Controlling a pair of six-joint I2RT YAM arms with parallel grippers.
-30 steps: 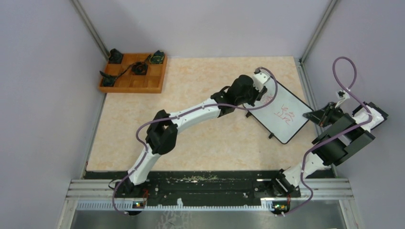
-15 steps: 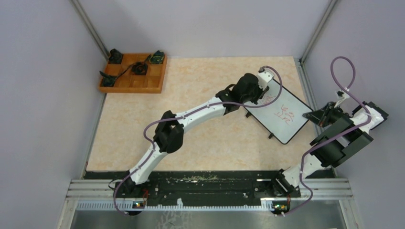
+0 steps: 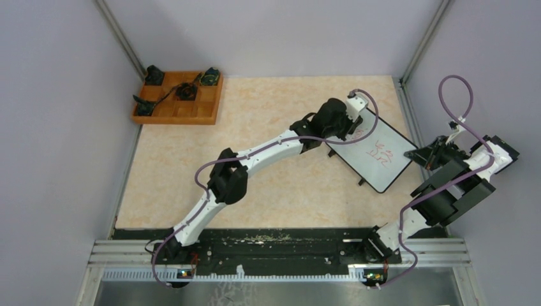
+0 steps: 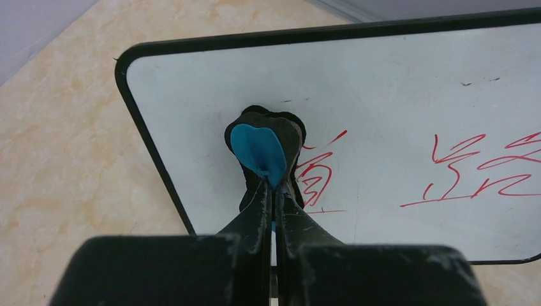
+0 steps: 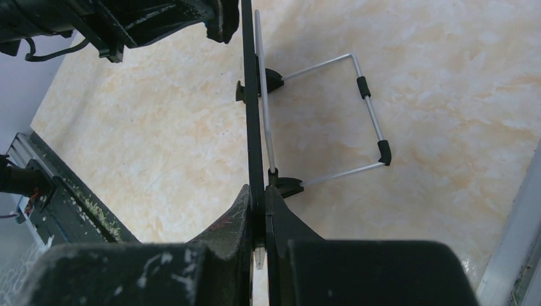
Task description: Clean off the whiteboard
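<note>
- The left end effector (image 4: 273, 194), closed tight on the eraser (image 4: 258, 148), has shifted slightly across the whiteboard (image 4: 395, 83); the red marks (image 4: 456, 172) remain unwiped.
- The right end effector (image 5: 258, 197) clamps the board's edge.

Left pincer (image 4: 273, 191) clamped, arm outstretched, right pincer (image 5: 259, 201) clamped, arm bent

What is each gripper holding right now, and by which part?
Left gripper pinches the eraser by its near end; right gripper clamps the whiteboard by its edge.
</note>
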